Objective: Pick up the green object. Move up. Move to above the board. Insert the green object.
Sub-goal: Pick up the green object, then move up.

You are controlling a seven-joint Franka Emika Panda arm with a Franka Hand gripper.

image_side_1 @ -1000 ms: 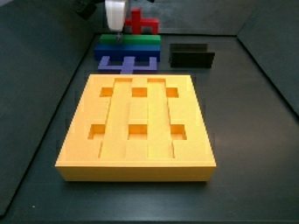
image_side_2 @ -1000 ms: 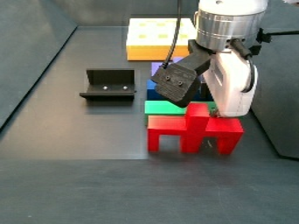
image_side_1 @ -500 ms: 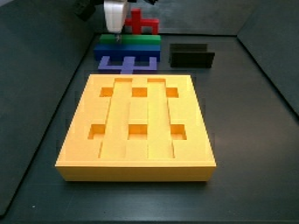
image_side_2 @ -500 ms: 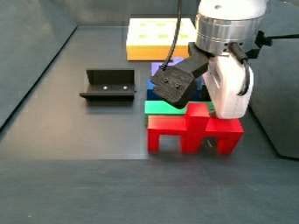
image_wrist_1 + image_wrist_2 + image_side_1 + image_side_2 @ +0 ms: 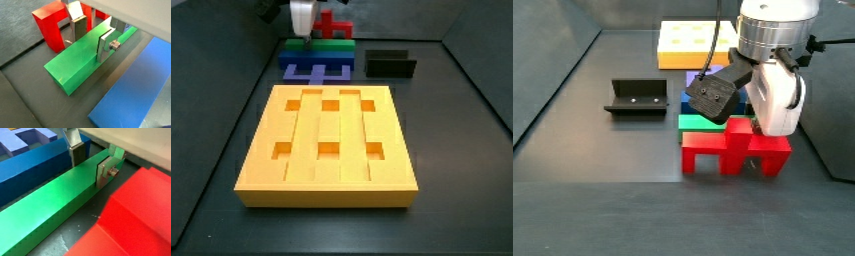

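The green object [image 5: 80, 62] is a long bright green bar lying on the floor between the red cross-topped piece [image 5: 50, 25] and the blue block [image 5: 133, 85]. It also shows in a wrist view [image 5: 53, 203] and in both side views [image 5: 318, 45] [image 5: 700, 124]. My gripper [image 5: 92, 34] is lowered over the bar, with one finger [image 5: 105, 170] against each long side, shut on it. In a side view the gripper [image 5: 740, 112] is partly hidden by the wrist camera mount. The yellow-orange board [image 5: 327, 140] with six square holes lies apart from them.
The red piece [image 5: 734, 150] stands close beside the bar. The blue block [image 5: 315, 70] lies between the bar and the board. The dark fixture [image 5: 390, 64] stands beside the blue block, also in a side view [image 5: 636, 97]. Dark walls ring the floor.
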